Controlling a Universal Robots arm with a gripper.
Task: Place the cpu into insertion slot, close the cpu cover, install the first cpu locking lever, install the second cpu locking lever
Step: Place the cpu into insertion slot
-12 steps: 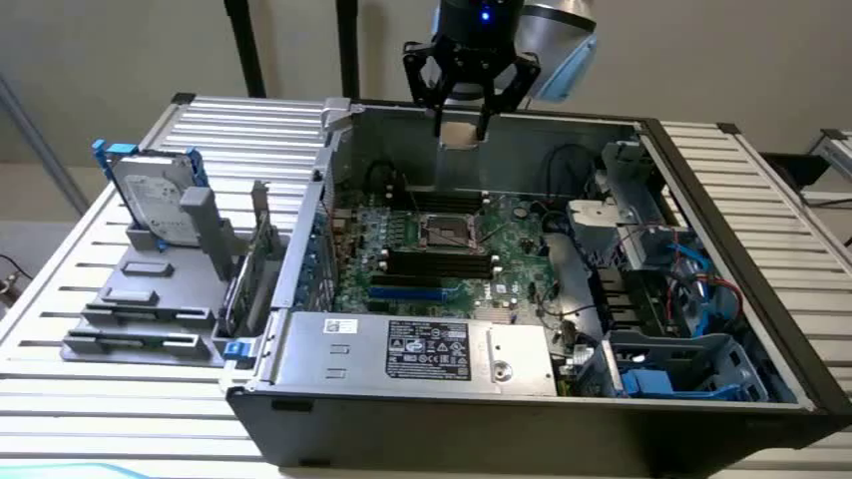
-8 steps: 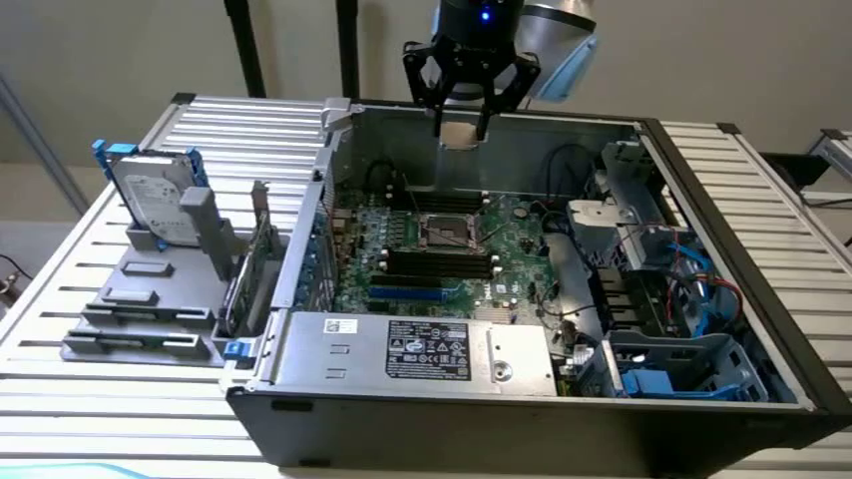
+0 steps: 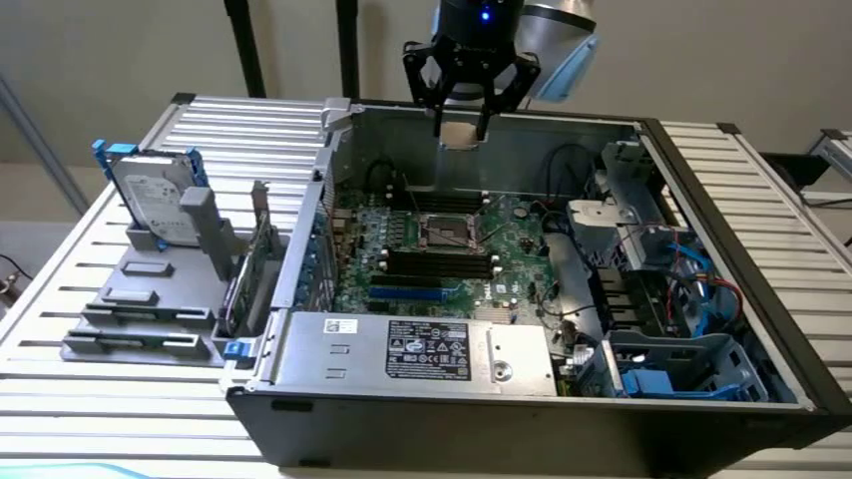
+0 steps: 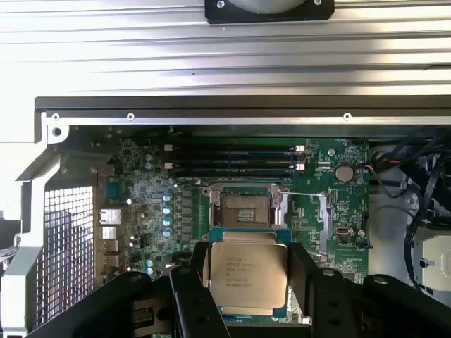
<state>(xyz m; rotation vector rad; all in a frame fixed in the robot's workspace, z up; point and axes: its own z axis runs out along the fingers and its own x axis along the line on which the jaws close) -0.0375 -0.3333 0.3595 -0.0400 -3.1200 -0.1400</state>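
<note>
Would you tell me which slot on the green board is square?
The insertion slot, silver-rimmed with a dark centre; the memory slots beside it are long and black.

Pale silver cpu (image 4: 246,276) aloft above insertion slot (image 4: 243,209)

I count, item by item: 1 end effector (image 3: 461,125), my own; 1 cpu (image 4: 246,276); 1 insertion slot (image 4: 243,210); 1 green circuit board (image 4: 141,183); 4 long black memory slots (image 4: 236,160); 1 computer case (image 3: 533,434); 1 power supply (image 3: 413,349); 1 hard drive (image 3: 150,195), at nine o'clock of the case.
</note>
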